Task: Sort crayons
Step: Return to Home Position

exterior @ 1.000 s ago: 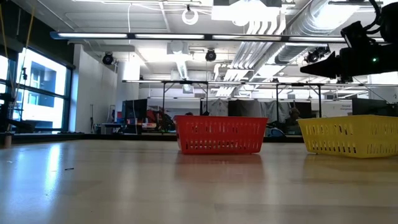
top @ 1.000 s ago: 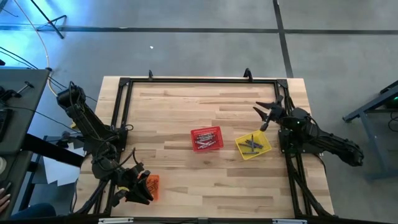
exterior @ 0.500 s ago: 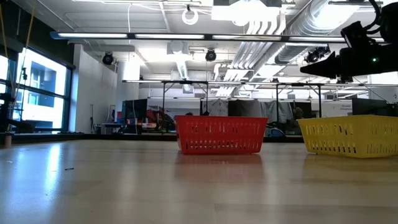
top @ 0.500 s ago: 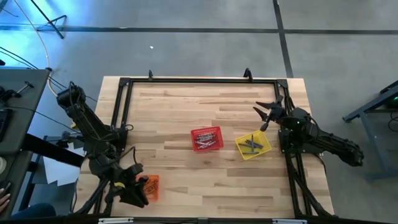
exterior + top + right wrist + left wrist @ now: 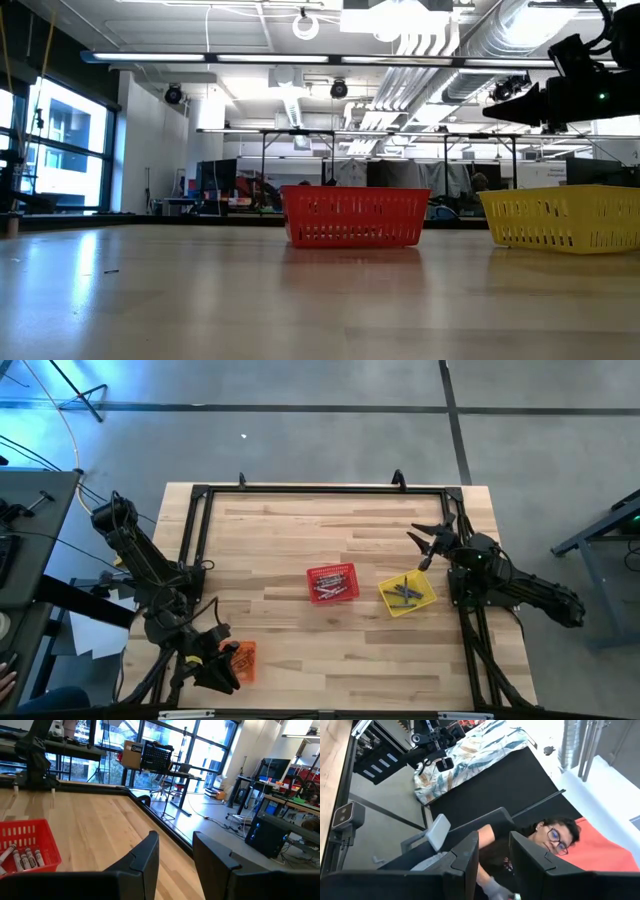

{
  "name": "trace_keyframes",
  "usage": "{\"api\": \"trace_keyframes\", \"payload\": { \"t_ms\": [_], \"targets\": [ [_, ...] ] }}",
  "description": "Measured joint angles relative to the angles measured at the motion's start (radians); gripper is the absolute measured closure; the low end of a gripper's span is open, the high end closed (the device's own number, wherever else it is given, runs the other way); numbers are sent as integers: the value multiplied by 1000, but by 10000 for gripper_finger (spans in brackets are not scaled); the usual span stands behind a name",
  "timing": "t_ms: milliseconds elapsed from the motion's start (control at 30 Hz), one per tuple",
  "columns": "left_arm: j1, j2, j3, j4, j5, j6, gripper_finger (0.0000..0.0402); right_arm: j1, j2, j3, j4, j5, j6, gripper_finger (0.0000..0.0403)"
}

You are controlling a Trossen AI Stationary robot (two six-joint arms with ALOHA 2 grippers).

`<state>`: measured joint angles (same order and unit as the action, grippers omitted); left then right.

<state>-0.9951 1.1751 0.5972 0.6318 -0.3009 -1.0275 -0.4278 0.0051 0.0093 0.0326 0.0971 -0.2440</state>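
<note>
My left gripper (image 5: 224,660) by orange basket (image 5: 246,658), fingers apart, empty. Right gripper (image 5: 428,546) apart above table (image 5: 280,540). Crayons (image 5: 329,589) in red basket (image 5: 346,572).

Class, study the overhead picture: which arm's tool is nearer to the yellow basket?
Right. The right tool hovers just behind the yellow basket. The left tool is far off, by the orange basket near the table's front-left corner.

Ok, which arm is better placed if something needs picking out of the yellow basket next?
Right. Its claw hangs just beside the yellow basket, while the left claw sits far off by the orange basket.
</note>
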Motion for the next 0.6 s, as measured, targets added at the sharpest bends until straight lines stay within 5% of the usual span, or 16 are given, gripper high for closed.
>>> {"api": "trace_keyframes", "payload": {
  "t_ms": [500,600],
  "targets": [
    [1,0,0,13,-5,0,302,0,0,0,0,0,0,291],
    [10,-8,0,49,-77,24,302,0,0,0,0,0,0,291]
  ]
}}
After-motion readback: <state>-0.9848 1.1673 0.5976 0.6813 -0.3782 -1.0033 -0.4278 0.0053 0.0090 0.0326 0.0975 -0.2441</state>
